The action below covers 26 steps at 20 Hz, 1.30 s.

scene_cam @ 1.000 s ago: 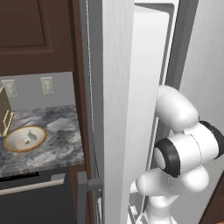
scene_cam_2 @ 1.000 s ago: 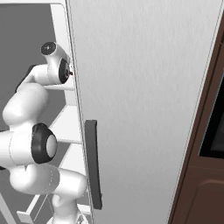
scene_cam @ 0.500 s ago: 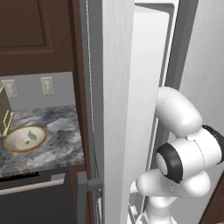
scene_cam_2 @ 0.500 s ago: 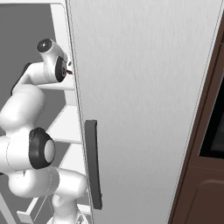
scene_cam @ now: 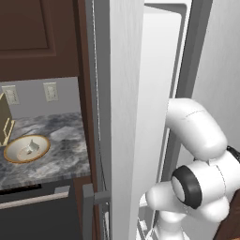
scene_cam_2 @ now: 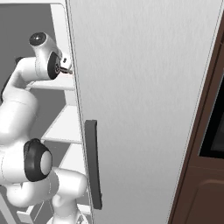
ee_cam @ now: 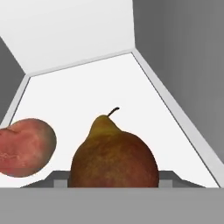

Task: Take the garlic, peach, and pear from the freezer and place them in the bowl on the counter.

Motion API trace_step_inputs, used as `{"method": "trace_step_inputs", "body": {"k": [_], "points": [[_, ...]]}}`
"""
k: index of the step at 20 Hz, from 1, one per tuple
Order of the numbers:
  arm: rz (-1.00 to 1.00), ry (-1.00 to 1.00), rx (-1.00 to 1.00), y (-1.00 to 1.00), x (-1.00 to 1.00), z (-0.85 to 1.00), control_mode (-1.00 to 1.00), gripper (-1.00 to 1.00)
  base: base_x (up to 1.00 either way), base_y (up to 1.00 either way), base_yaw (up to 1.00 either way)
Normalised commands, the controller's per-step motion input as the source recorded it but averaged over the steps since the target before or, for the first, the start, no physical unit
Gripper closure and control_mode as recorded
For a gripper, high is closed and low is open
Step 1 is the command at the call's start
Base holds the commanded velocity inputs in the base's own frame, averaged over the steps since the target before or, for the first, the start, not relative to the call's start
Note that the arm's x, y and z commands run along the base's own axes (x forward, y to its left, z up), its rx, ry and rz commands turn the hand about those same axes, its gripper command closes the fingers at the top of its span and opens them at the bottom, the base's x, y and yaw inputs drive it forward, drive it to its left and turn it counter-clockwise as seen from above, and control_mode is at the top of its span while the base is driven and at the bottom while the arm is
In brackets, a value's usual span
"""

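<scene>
Left base view: the bowl point(scene_cam: 26, 148) sits on the dark marbled bench point(scene_cam: 61, 154), beside the freezer point(scene_cam: 119, 117) door.

Right base view: the arm reaches over white shelves point(scene_cam_2: 65, 127).

Hand view: the claw point(ee_cam: 114, 181) is narrowed around the pear point(ee_cam: 114, 159); the peach point(ee_cam: 24, 146) lies close alongside, with open shelf beyond.

Pear point(ee_cam: 114, 155) base hidden; peach point(ee_cam: 24, 146) cut off.

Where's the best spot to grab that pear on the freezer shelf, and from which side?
Probably across the pear's wide lower belly, coming straight in from the front, as the hand view faces it. It stands upright, stem up; the neck is too narrow, and the peach sits close on one side.
</scene>
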Motion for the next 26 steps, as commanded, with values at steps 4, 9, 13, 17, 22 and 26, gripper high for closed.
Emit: {"method": "trace_step_inputs", "body": {"k": [4,9,13,17,22,26], "points": [[0.1,0.08,0.0,0.0,-0.72,0.1,-1.0,1.0,0.0,0.0,0.0],[0.13,0.05,0.0,-0.01,-0.84,0.07,-1.0,1.0,0.0,0.0,0.0],[0.2,0.0,0.0,-0.11,-0.79,0.01,-1.0,1.0,0.0,0.0,0.0],[0.11,0.0,-0.04,-0.19,-0.96,0.04,-1.0,1.0,0.0,0.0,0.0],[0.03,0.01,-0.07,-0.18,-0.89,0.09,-1.0,1.0,0.0,0.0,0.0],[0.0,0.1,-0.09,0.0,-0.79,0.11,-1.0,1.0,0.0,0.0,0.0]]}}
